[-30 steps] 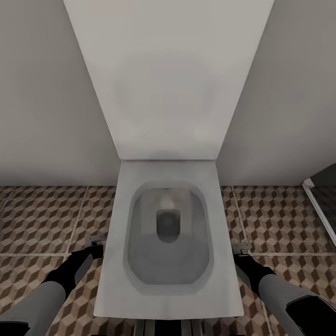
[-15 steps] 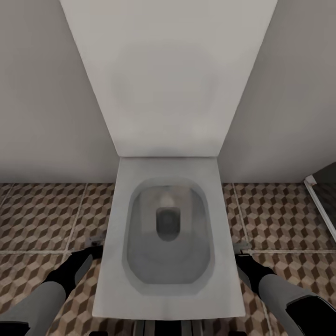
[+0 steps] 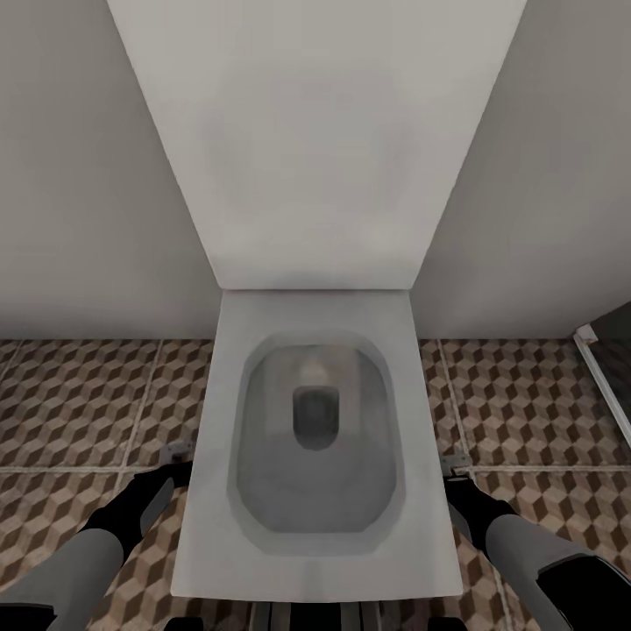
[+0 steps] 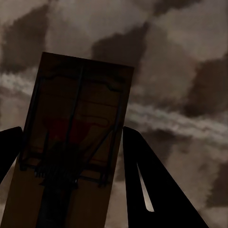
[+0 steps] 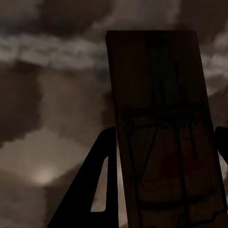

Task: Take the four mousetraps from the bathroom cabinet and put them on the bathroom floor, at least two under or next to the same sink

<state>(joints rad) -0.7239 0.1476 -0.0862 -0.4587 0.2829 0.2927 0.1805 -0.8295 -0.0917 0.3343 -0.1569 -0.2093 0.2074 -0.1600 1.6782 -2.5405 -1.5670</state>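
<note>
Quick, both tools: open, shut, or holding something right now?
Left tool: shut on a mousetrap, above the bathroom floor.
Right tool: shut on a second mousetrap.

You face a white toilet (image 3: pixel 315 438); your grippers flank its bowl, left gripper (image 3: pixel 175 457), right gripper (image 3: pixel 454 462), above the bathroom floor (image 3: pixel 79 403).

— What stands in the middle?
— A white toilet (image 3: pixel 315 438), lid (image 3: pixel 315 140) raised against the grey wall (image 3: pixel 79 175).
— And at the far right?
— A dark doorway with a pale frame (image 3: pixel 605 377).
</note>
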